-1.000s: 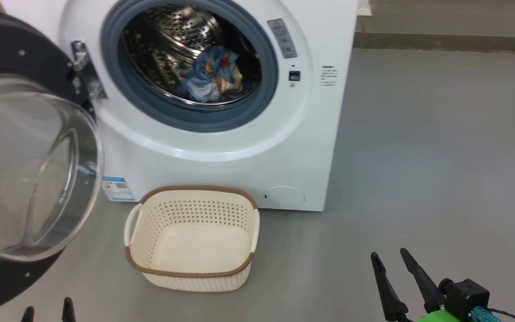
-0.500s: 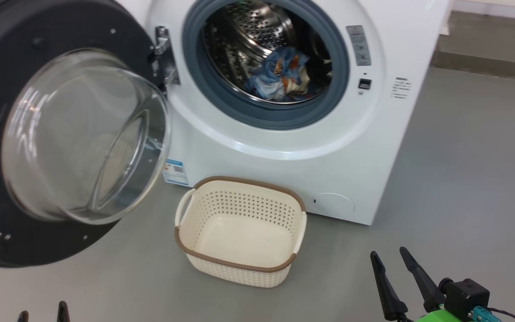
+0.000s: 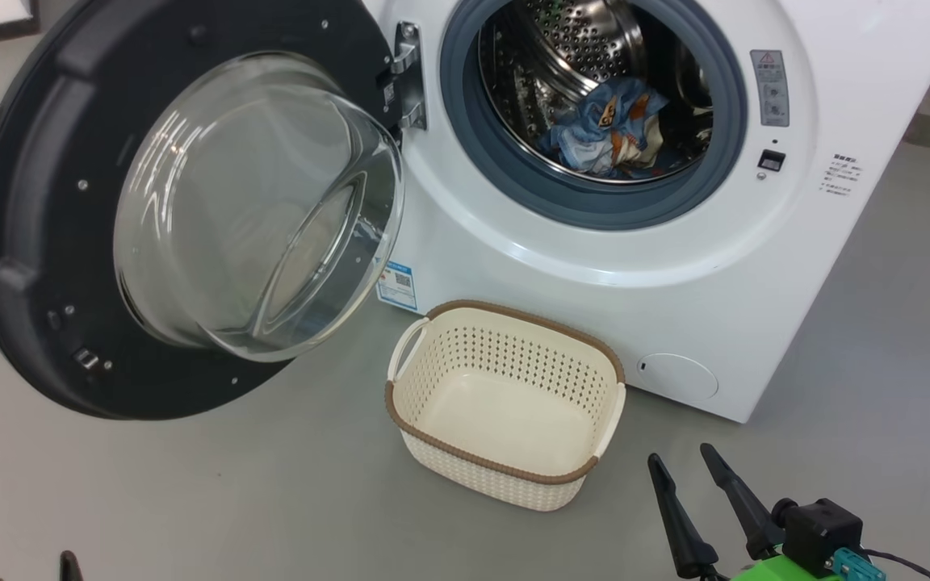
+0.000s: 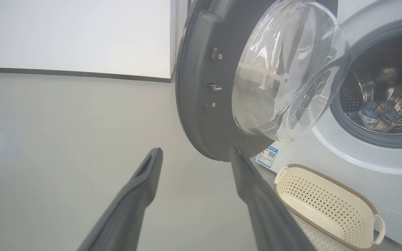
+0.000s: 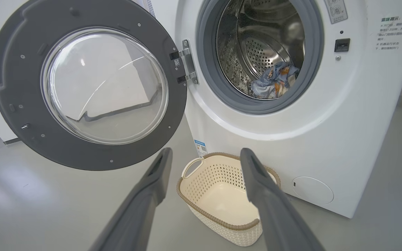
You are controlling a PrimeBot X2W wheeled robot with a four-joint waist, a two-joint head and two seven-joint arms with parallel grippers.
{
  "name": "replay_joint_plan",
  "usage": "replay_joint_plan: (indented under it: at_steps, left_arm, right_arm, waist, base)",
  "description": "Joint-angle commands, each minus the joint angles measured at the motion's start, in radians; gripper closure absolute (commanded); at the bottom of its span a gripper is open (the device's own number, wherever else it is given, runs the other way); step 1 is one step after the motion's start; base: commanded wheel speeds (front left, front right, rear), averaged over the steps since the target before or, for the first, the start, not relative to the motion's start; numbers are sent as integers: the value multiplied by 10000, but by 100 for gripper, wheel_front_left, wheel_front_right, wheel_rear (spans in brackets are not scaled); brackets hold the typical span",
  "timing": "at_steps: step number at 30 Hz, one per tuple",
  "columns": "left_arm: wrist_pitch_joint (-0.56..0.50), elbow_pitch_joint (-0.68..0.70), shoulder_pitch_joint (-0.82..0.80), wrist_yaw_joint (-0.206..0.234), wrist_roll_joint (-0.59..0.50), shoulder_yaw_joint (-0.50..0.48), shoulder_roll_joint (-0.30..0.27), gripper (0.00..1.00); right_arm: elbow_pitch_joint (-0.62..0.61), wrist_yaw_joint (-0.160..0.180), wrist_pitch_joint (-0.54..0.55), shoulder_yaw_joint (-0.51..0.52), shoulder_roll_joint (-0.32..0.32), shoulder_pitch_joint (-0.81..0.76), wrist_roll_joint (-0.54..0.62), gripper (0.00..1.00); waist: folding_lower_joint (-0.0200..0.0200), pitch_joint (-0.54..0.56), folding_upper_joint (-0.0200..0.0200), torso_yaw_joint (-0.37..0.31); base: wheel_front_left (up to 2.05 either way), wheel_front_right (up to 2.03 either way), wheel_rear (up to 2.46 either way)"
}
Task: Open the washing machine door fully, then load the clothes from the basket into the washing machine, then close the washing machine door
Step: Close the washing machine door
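Left jaws and right jaws, long and dark, spread wide and empty before the big white front-loading washing machine (image 3: 562,315). Hook the left jaws behind the large round black-rimmed glass door (image 3: 29,242), swung wide to the machine's left, and push along the hinge arc, clear of the empty cream perforated basket (image 3: 505,363) at the machine's foot. Press until latched, minding the light-blue printed clothes (image 3: 606,133) inside the machine's drum (image 3: 578,48).

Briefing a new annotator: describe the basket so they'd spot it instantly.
Find the white washing machine with its black-rimmed door standing open. On the grey floor in front of it sits the basket. It is cream, perforated, brown-rimmed and empty, unlike the smooth machine and door.
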State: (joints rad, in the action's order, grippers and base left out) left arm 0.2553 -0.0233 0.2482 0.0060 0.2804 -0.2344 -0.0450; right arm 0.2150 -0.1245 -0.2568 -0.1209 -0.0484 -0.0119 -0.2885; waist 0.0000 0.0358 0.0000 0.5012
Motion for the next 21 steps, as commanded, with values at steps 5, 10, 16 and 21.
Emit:
replay_joint_plan:
  at_steps: [5, 10, 16, 21]
  left_arm:
    - [65, 387, -72, 172, 188, -330, -53, 0]
    - [65, 447, -52, 243, 262, -295, -53, 0]
    - [65, 468, -11, 290, 271, -272, -53, 0]
    - [65, 478, -12, 260, 239, -240, -53, 0]
  right_arm:
    - [-75, -62, -49, -362, -18, 657, 164, 0]
    - [-10, -62, -49, -414, -18, 757, 189, 0]
    - [46, -62, -49, -398, -18, 754, 179, 0]
    - [60, -62, -49, -340, -18, 720, 165, 0]
  waist:
    - [0, -193, 0, 155]
    - [0, -258, 0, 197]
    - [0, -252, 0, 192]
    - [0, -235, 0, 180]
  base:
    - [0, 0, 0]
    - [0, 0, 0]
    - [0, 0, 0]
    - [0, 0, 0]
